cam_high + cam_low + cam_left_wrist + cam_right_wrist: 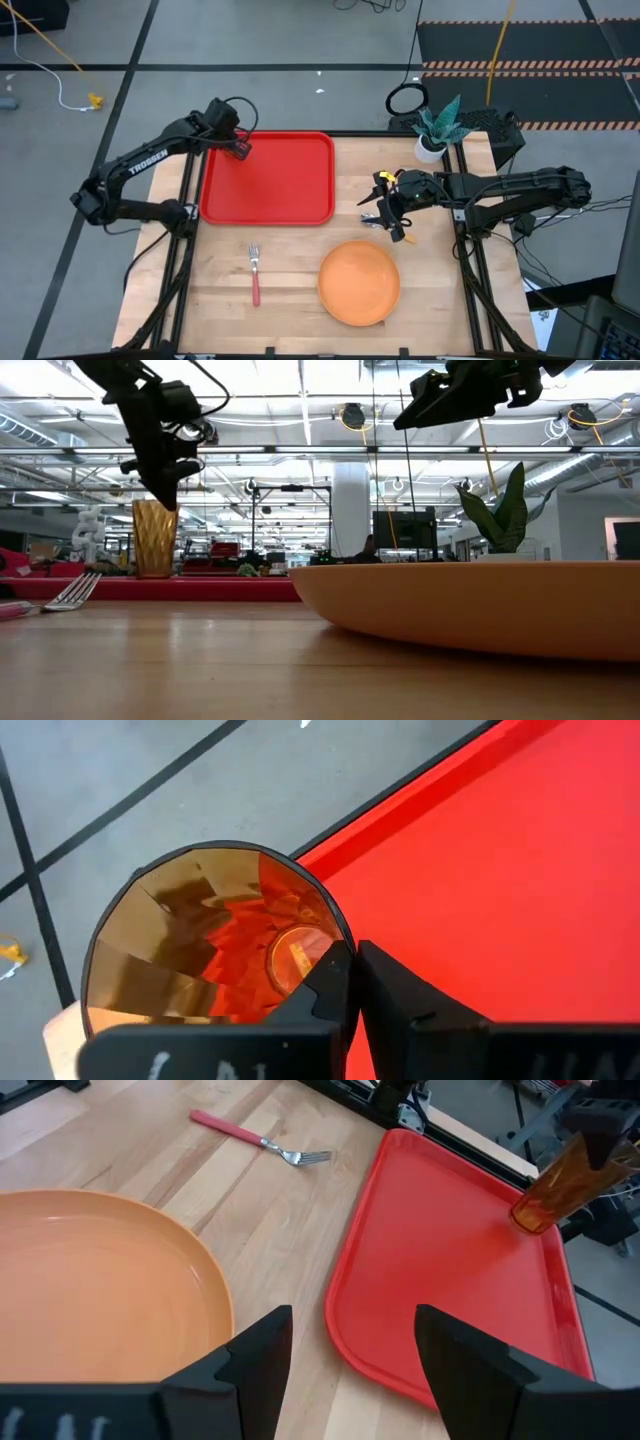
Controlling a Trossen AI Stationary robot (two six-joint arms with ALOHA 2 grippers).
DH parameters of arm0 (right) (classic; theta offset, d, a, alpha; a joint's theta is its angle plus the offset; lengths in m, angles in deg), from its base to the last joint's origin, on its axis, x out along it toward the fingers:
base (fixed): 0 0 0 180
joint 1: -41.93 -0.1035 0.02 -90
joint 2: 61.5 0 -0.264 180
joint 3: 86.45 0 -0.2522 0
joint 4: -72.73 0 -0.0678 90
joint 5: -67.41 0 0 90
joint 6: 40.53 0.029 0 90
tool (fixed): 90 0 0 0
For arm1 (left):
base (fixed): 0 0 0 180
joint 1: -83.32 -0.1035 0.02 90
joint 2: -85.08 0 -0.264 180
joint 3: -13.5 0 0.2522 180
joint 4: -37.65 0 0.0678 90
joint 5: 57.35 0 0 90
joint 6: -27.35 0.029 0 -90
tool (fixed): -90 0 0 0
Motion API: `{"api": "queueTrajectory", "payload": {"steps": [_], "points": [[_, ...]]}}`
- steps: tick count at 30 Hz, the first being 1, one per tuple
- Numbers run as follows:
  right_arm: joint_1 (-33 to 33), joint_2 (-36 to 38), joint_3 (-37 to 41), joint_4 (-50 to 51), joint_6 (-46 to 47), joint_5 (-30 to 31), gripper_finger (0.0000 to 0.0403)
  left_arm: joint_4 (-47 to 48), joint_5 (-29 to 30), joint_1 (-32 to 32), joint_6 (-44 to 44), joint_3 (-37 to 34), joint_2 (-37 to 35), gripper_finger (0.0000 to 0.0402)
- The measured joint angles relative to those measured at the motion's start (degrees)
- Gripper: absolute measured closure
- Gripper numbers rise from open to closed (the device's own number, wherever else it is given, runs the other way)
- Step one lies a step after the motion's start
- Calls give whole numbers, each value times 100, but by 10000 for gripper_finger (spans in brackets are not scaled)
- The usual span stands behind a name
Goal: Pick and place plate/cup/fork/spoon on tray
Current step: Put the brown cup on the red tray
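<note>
The orange plate point(359, 283) lies on the near wood, the red-handled fork point(255, 272) beside it. Above the plate's far edge hovers the right gripper point(350, 1342), fingers spread and empty. Farther off, the amber cup point(215, 935) stands upright in the red tray's point(285, 190) far corner, with the left gripper point(240, 149) at its rim, fingers nearly together, still clamped on it.

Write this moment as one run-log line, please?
left claw: gripping cup in tray corner | right claw: open, raised between tray and plate | fork: on table
</note>
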Motion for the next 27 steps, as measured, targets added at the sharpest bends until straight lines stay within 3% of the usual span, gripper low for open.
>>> {"api": "queueTrajectory", "payload": {"steps": [6, 13, 27], "points": [[0, 0, 0, -1, -1, 0, 200, -66, 6, -159, 71, -146, -2, 394], [0, 0, 0, -1, -1, 0, 200, -297, 34, -225, 198, -195, -2, 363], [0, 0, 0, -1, -1, 0, 200, -248, 62, -234, 702, -195, -2, 356]]}}
